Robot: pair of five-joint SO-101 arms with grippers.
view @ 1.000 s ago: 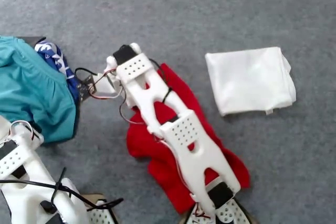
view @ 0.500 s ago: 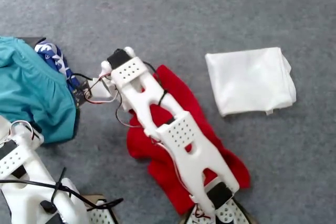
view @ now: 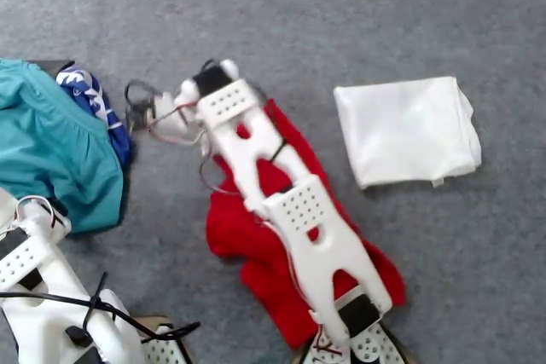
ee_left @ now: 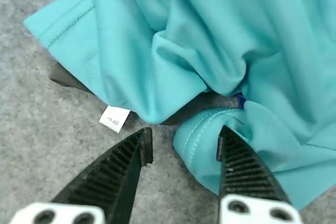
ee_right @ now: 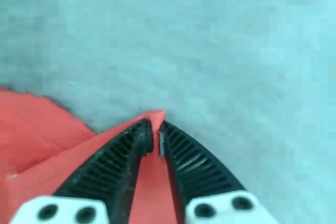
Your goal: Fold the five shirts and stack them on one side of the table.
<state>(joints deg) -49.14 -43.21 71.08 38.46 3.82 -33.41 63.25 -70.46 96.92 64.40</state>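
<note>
Right claw is pinched almost closed on a pointed corner of the red shirt, above the grey table. Left claw gapes wide with nothing between its fingers, poised over a rumpled hem of the teal shirt. Seen from above, the red shirt lies crumpled mid-table under the right arm. The teal one is bunched at the left against a blue patterned shirt. A folded white shirt sits apart on the right.
</note>
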